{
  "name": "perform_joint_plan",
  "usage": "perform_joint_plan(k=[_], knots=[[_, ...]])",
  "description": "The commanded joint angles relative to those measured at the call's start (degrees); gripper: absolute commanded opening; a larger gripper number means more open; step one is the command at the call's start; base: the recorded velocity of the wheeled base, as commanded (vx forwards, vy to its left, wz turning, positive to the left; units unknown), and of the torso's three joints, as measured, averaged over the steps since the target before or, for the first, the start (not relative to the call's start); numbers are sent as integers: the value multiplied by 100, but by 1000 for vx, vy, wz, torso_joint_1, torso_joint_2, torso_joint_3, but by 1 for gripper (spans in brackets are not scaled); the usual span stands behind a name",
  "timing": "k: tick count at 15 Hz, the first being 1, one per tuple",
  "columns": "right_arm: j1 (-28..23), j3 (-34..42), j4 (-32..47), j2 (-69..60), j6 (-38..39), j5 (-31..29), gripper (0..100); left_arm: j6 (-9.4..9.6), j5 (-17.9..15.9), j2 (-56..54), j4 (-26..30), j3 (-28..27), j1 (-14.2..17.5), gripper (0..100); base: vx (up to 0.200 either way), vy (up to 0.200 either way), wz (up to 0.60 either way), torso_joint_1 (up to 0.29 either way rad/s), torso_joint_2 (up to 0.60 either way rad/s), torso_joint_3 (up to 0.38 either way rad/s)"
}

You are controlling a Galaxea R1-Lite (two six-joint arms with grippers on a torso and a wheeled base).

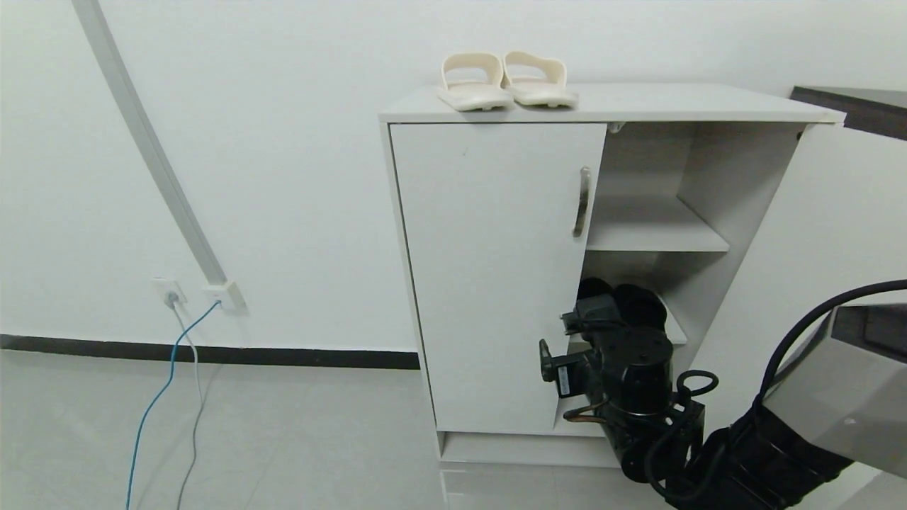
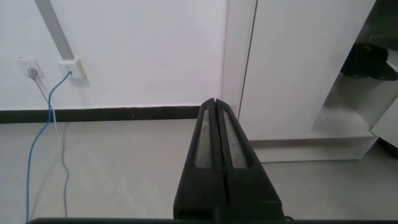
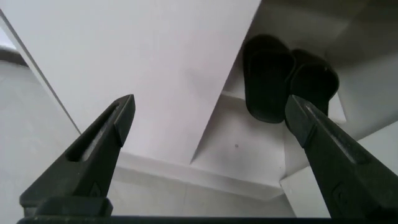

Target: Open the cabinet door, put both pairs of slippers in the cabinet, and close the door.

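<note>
As seen from the right wrist, right gripper [image 3: 210, 102] spread wide and pinching nothing, with a pair of black slippers [image 3: 286, 78] ahead to the right, beyond the right finger's tip. In the head view, right arm [image 1: 638, 382] at 5 o'clock, low before the open half of the white cabinet [image 1: 708, 103]. Black slippers side by side on the lower shelf [image 1: 677, 331] inside, just past the arm's end.

At 12 o'clock, on top of the cabinet, a pair of cream slippers [image 1: 504, 81], side by side, straps toward the wall. Left door [image 1: 489, 283] closed, with a metal handle [image 1: 581, 202] upright along its inner edge. Right door [image 1: 836, 241] swung wide at 3 o'clock, baring an upper shelf [image 1: 655, 230].

In the left wrist view, left gripper [image 2: 214, 112] pressed together with nothing between, above the pale floor [image 2: 124, 168], facing the closed-door side of the cabinet.

At 8 o'clock in the head view, wall sockets [image 1: 168, 289], with a blue cable [image 1: 152, 404] and a grey cable [image 1: 195, 418] trailing down to the floor.
</note>
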Motion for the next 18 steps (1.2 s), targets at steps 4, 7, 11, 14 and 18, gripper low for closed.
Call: perform_joint_plan(k=[4,7,11,14,18], knots=[[16,-2,-21,6,-1,0,100,0,-2,9,-1,-1,-5,0,0,0,0,49,-465,-356],[16,16,-65,6,-1,44,100,9,-2,9,-1,-1,-5,0,0,0,0,116,-450,-346],[51,60,-65,23,7,79,100,9,-2,9,-1,-1,-5,0,0,0,0,137,-471,-332],[51,77,-65,23,25,87,100,9,-2,9,-1,-1,4,0,0,0,0,162,-483,-323],[51,112,-171,14,-1,87,100,9,-2,9,-1,-1,-5,0,0,0,0,190,-508,-319]])
